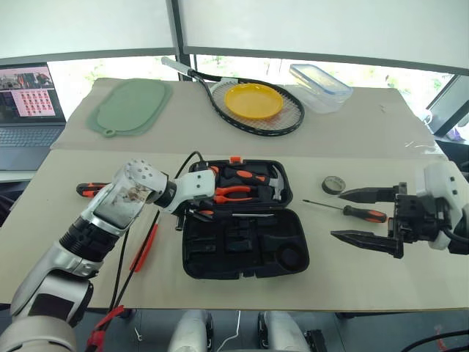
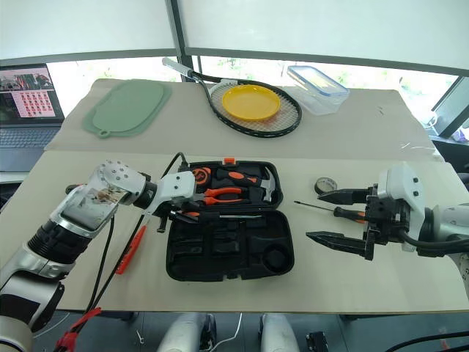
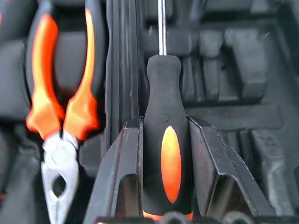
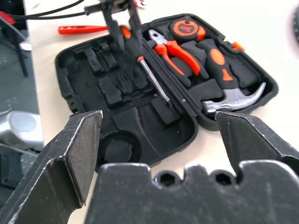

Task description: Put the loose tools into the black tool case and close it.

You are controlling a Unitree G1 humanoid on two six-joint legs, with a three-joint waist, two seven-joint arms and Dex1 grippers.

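The black tool case lies open in the middle of the table, with orange-handled pliers and a hammer in its far half. My left gripper hovers over the case's left side, shut on a black-and-orange screwdriver whose shaft points along the hinge. To the right, my right gripper stands open and empty. Beside it lie a second screwdriver and a dark tape roll. A slim orange tester pen and an orange-black utility knife lie left of the case.
Black cables run past the tester pen to the table's front edge. At the back lie a racket under a yellow plate, a clear blue-rimmed box, a green mat and a laptop.
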